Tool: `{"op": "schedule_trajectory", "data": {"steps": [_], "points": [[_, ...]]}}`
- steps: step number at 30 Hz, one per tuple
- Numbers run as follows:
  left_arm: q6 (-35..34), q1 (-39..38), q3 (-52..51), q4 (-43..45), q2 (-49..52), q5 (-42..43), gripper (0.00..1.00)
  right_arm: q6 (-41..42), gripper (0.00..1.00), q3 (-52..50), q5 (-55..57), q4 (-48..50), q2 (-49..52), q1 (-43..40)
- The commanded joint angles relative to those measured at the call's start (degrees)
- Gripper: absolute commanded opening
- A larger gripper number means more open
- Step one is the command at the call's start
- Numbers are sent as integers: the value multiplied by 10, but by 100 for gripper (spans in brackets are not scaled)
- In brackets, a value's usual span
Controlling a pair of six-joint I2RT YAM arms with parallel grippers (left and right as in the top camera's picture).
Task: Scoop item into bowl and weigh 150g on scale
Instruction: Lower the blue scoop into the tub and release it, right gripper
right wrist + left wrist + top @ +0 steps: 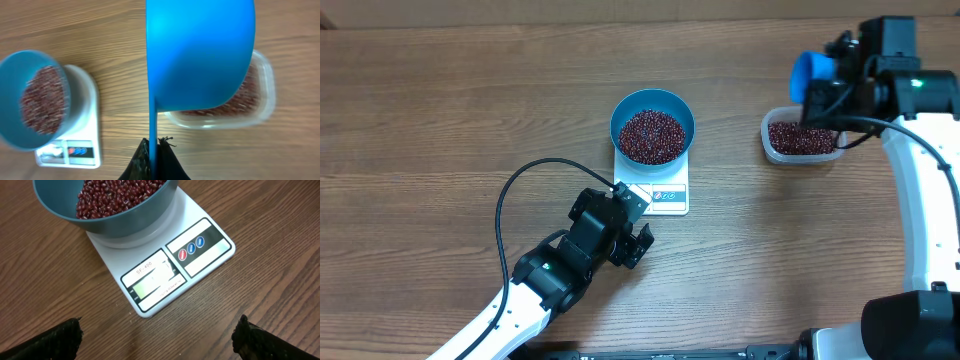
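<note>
The blue bowl [653, 125], holding a heap of dark red-brown beans [651, 136], stands on the white scale [663, 195] at the table's middle. The left wrist view shows the bowl [125, 217], the beans [112, 197] and the scale [165, 267] with its display and buttons. My left gripper [634, 232] is open just in front of the scale, its fingers [52, 342] wide apart over bare wood. My right gripper [154, 145] is shut on the thin handle of a blue scoop [200, 55], held above a clear tub [802, 137] of beans at the right.
The clear tub [262, 107] shows under the scoop in the right wrist view, with the bowl [12, 100] and the scale [85, 107] to its left. A black cable [520, 185] loops from the left arm. Bare wood lies around.
</note>
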Motion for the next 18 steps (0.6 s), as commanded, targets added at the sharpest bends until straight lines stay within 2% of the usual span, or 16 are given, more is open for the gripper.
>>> {"op": "schedule_trajectory", "data": {"steps": [1,6,18], "points": [[7,2,-4,0,-5,0,99,-4,4,17,56,-11,-10,-27],[7,3,-4,0,-5,0,99,-4,4,17,149,-29,-10,-28],[7,3,-4,0,-5,0,99,4,4,17,154,-87,-10,-27]]}}
